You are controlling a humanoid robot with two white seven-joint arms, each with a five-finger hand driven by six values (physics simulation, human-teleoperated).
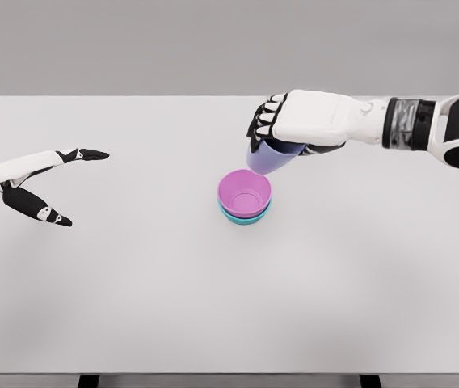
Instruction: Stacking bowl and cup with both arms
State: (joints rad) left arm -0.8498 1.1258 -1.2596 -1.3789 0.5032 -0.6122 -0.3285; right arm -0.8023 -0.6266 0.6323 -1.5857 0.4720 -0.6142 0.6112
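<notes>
Two bowls sit nested near the middle of the white table (132, 307): a pink bowl (244, 192) inside a teal bowl (244, 217), of which only the rim shows. Just behind the pink bowl and up to its right, the right robot hand (282, 121) grasps a lavender cup (271, 156), fingers curled over its top; the cup hangs tilted above the pink bowl's far rim. Well to the left of the pink bowl, the left robot hand (48, 182) hovers released, fingers spread, holding nothing
</notes>
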